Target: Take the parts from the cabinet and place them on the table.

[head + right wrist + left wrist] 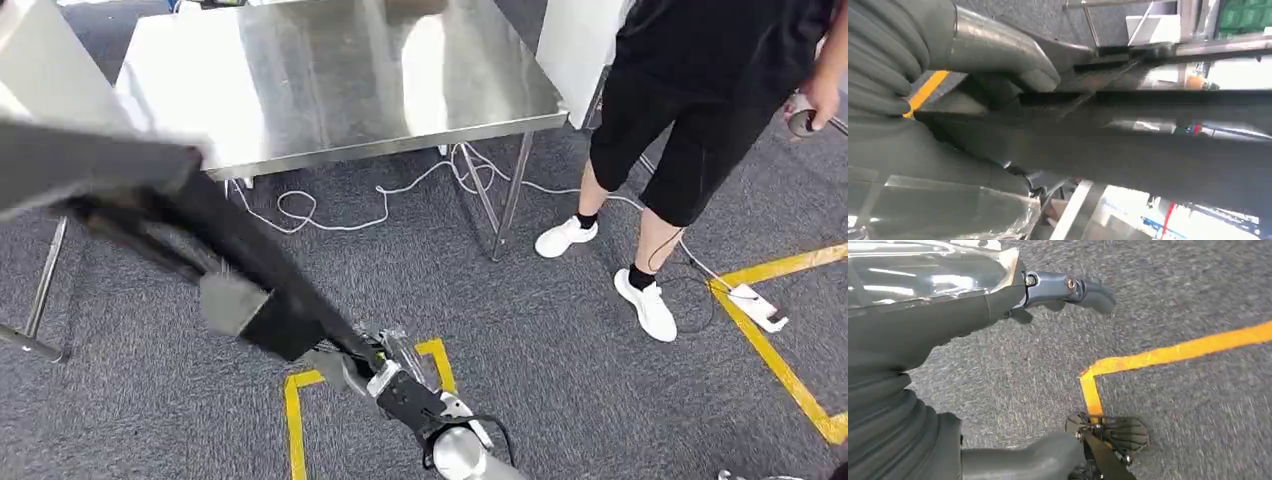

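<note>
A long dark metal part (200, 230) runs from the upper left of the head view down to the lower middle. My right hand (385, 378) grips its lower end above the carpet. Up close in the right wrist view, the fingers (998, 60) are wrapped over the dark part (1148, 145), which stretches away from the hand. The steel table (340, 70) stands ahead, with the part's far end raised near its front left corner. My left hand (963, 315) hangs over the carpet with a finger (1083, 290) stretched out and nothing in it.
A person (700, 110) in black with white shoes stands right of the table, holding a small dark object. A white cable (380, 200) loops under the table and a power strip (760, 305) lies at the right. Yellow tape (295, 420) marks the grey carpet.
</note>
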Available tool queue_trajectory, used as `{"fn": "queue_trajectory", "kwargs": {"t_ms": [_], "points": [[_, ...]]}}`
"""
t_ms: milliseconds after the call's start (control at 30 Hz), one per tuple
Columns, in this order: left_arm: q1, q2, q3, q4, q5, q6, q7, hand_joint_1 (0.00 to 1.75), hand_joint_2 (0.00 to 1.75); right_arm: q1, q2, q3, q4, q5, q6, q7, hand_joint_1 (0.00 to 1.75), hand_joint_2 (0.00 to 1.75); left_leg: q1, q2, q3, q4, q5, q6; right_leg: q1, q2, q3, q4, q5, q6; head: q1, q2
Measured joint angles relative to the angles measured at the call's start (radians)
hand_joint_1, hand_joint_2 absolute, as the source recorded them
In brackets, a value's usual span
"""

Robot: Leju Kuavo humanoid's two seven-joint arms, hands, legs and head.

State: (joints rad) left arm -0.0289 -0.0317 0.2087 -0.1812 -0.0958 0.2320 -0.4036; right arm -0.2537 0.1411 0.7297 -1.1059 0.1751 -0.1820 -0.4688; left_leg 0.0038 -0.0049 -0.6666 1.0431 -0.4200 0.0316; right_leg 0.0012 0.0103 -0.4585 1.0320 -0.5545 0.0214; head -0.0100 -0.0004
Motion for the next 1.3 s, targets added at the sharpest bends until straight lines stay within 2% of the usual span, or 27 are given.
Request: {"fn": "queue_trajectory", "kwargs": {"t_ms": [67,133,167,200,233,267,300,333,367,400,433,467,500,533,633,700,767,800,833,900,1033,1100,1133,1200,1233,1267,1300], "points": [[-0.002,-0.002,0.000,0.000,-0.002,0.000,0.002,0.00,1.75,-0.005,0.000,0.000,0.000,0.000,0.000,0.002,1.75,1.75,0.006,-0.002,0.036,-0.015,-0.003,0.011,-0.002,-0.002,-0.026,0.049,-0.001,0.007,0.004,0.000],[-0.003,-0.002,0.000,0.000,-0.003,0.000,0.003,0.00,1.75,-0.011,0.000,0.005,0.000,0.002,0.000,0.003,1.75,1.75,0.005,-0.005,0.051,-0.017,-0.016,0.024,-0.003,-0.002,-0.109,0.182,-0.016,0.005,0.005,0.000],[-0.004,-0.002,0.000,0.000,-0.003,0.000,0.005,0.00,1.75,-0.010,-0.002,0.006,0.000,0.002,-0.001,0.004,1.75,1.75,0.005,-0.006,0.058,-0.017,-0.024,0.025,-0.005,-0.002,-0.153,0.233,-0.040,0.007,0.006,0.000],[-0.003,-0.002,0.000,0.000,-0.005,0.000,0.005,0.00,1.75,-0.007,-0.005,0.006,0.000,0.002,-0.002,0.005,1.75,1.75,0.005,-0.009,0.067,-0.017,-0.034,0.025,-0.007,-0.002,-0.194,0.267,-0.075,-0.001,0.007,0.000],[-0.003,-0.002,0.000,0.000,-0.005,-0.001,0.005,0.00,1.75,-0.005,-0.007,0.007,0.000,0.003,-0.002,0.006,1.75,1.75,0.005,-0.013,0.080,-0.017,-0.045,0.022,-0.008,-0.002,-0.219,0.267,-0.098,0.001,0.007,0.000],[-0.002,-0.003,0.000,0.000,-0.006,-0.001,0.006,0.00,1.75,-0.005,-0.009,0.008,0.000,0.003,-0.003,0.007,1.75,1.75,0.005,-0.016,0.095,-0.017,-0.056,0.020,-0.010,-0.002,-0.226,0.235,-0.094,0.009,0.006,0.000],[-0.002,-0.003,0.000,0.000,-0.006,-0.001,0.007,0.00,1.75,-0.005,-0.009,0.008,0.001,0.003,-0.003,0.008,1.75,1.75,0.005,-0.017,0.110,-0.017,-0.068,0.018,-0.012,-0.002,-0.218,0.179,-0.071,0.016,0.007,0.000],[-0.002,-0.004,0.000,0.000,-0.006,-0.001,0.008,0.00,1.75,-0.005,-0.010,0.008,0.000,0.003,-0.004,0.008,1.75,1.75,0.005,-0.019,0.127,-0.017,-0.080,0.015,-0.014,-0.003,-0.202,0.100,-0.018,0.026,0.007,0.000],[-0.002,-0.004,0.000,0.000,-0.006,-0.001,0.011,0.00,1.75,-0.005,-0.010,0.009,0.001,0.004,-0.004,0.008,1.75,1.75,0.005,-0.019,0.135,-0.017,-0.093,0.010,-0.015,-0.005,-0.192,0.029,0.065,0.044,0.009,0.000],[-0.002,-0.004,0.000,0.000,-0.006,-0.001,0.015,0.00,1.75,-0.004,-0.010,0.010,0.002,0.004,-0.004,0.008,1.75,1.75,0.001,-0.022,0.151,-0.011,-0.106,0.003,-0.015,-0.013,-0.193,0.015,0.120,0.047,0.009,0.000],[-0.003,-0.004,0.000,0.000,-0.008,0.000,0.018,0.00,1.75,-0.005,-0.010,0.011,0.002,0.004,-0.004,0.010,1.75,1.75,0.002,-0.022,0.146,-0.014,-0.112,-0.004,-0.006,-0.011,-0.175,0.015,0.104,0.013,0.010,0.000],[-0.005,-0.005,0.000,0.000,-0.008,0.000,0.021,0.00,1.75,-0.005,-0.009,0.012,0.002,0.005,-0.004,0.009,1.75,1.75,0.006,-0.020,0.150,-0.015,-0.118,-0.013,0.003,-0.006,-0.168,0.016,0.110,0.001,0.005,0.000],[-0.005,-0.005,0.000,0.000,-0.008,0.002,0.024,0.00,1.75,-0.007,-0.007,0.013,0.002,0.005,-0.004,0.010,1.75,1.75,0.008,-0.018,0.158,-0.006,-0.111,-0.018,-0.004,-0.007,-0.172,0.009,0.106,-0.017,0.005,0.000],[-0.007,-0.005,0.000,0.000,-0.008,0.004,0.027,0.00,1.75,-0.011,-0.006,0.016,0.001,0.005,-0.004,0.009,1.75,1.75,0.011,-0.015,0.159,0.000,-0.112,-0.020,-0.006,-0.005,-0.152,0.005,0.104,-0.024,0.011,0.000],[-0.010,-0.010,0.000,-0.001,-0.009,0.008,0.030,0.00,1.75,-0.018,0.001,0.020,0.001,0.002,-0.002,0.008,1.75,1.75,0.016,-0.005,0.059,0.158,-0.090,-0.032,-0.013,-0.006,-0.118,-0.004,0.087,-0.048,0.004,0.000],[-0.007,-0.009,0.000,-0.001,-0.009,0.011,0.032,0.00,1.75,-0.015,0.000,0.025,0.002,0.000,0.000,0.007,1.75,1.75,0.017,-0.002,-0.031,0.252,-0.159,-0.044,-0.011,-0.006,-0.099,-0.004,0.071,-0.051,0.004,0.000],[-0.003,-0.009,0.000,-0.001,-0.009,0.015,0.033,0.00,1.75,-0.015,0.000,0.025,0.006,-0.001,0.000,0.006,1.75,1.75,0.019,0.000,-0.076,0.245,-0.209,-0.050,-0.011,-0.001,-0.076,-0.004,0.051,-0.050,0.004,0.000],[-0.003,-0.009,0.000,-0.001,-0.010,0.018,0.033,0.00,1.75,-0.014,0.000,0.025,0.006,-0.001,0.000,0.006,1.75,1.75,0.019,0.002,-0.074,0.205,-0.191,-0.048,-0.011,0.001,-0.062,-0.004,0.040,-0.048,0.003,0.000],[-0.003,-0.009,0.000,-0.001,-0.011,0.019,0.032,0.00,1.75,-0.014,0.000,0.025,0.006,-0.001,0.000,0.005,1.75,1.75,0.019,0.002,-0.060,0.135,-0.138,-0.044,-0.011,0.002,-0.045,-0.004,0.028,-0.046,0.004,0.000],[0.000,-0.009,0.000,0.001,-0.011,0.021,0.032,0.00,1.75,-0.016,-0.001,0.025,0.008,-0.001,0.000,0.003,1.75,1.75,0.017,0.004,-0.028,0.009,0.051,-0.034,-0.009,0.001,-0.025,-0.004,0.008,-0.038,0.003,0.000],[-0.003,-0.009,0.000,0.001,-0.021,0.021,0.039,0.00,1.75,-0.020,0.001,0.026,0.008,0.006,-0.010,0.000,1.75,1.75,-0.001,-0.001,-0.020,0.005,0.039,-0.010,-0.001,-0.002,-0.024,-0.019,-0.008,-0.014,-0.001,0.000],[-0.005,-0.010,0.000,0.000,-0.023,0.020,0.041,0.00,1.75,-0.022,0.001,0.026,0.007,0.012,-0.019,0.000,1.75,1.75,0.010,-0.005,0.004,-0.020,0.040,0.002,-0.002,-0.007,-0.022,0.008,-0.027,-0.005,0.003,0.000],[-0.006,-0.010,0.000,0.000,-0.024,0.020,0.043,0.00,1.75,-0.025,0.001,0.027,0.007,0.013,-0.020,-0.001,1.75,1.75,0.011,-0.006,0.007,-0.021,0.038,0.009,-0.002,-0.006,-0.054,0.067,-0.051,-0.010,0.003,0.000],[-0.007,-0.009,0.000,0.000,-0.024,0.020,0.045,0.00,1.75,-0.023,-0.005,0.027,0.008,0.014,-0.023,0.000,1.75,1.75,0.011,-0.015,0.009,-0.021,0.032,0.016,-0.005,-0.007,-0.163,0.237,-0.109,-0.015,0.004,0.000],[-0.007,-0.009,0.000,0.000,-0.024,0.020,0.045,0.00,1.75,-0.022,-0.008,0.027,0.009,0.014,-0.023,0.000,1.75,1.75,0.011,-0.021,0.009,-0.021,0.029,0.016,-0.006,-0.007,-0.208,0.296,-0.118,-0.010,0.004,0.000],[-0.007,-0.009,0.000,0.000,-0.023,0.020,0.045,0.00,1.75,-0.021,-0.009,0.027,0.011,0.015,-0.023,0.000,1.75,1.75,0.011,-0.028,0.011,-0.021,0.027,0.015,-0.008,-0.007,-0.232,0.309,-0.108,-0.001,0.005,0.000],[-0.007,-0.010,0.000,0.000,-0.023,0.020,0.045,0.00,1.75,-0.021,-0.009,0.028,0.013,0.015,-0.023,0.000,1.75,1.75,0.013,-0.037,0.013,-0.021,0.025,0.013,-0.012,-0.007,-0.228,0.268,-0.074,0.013,0.005,0.000]]}}
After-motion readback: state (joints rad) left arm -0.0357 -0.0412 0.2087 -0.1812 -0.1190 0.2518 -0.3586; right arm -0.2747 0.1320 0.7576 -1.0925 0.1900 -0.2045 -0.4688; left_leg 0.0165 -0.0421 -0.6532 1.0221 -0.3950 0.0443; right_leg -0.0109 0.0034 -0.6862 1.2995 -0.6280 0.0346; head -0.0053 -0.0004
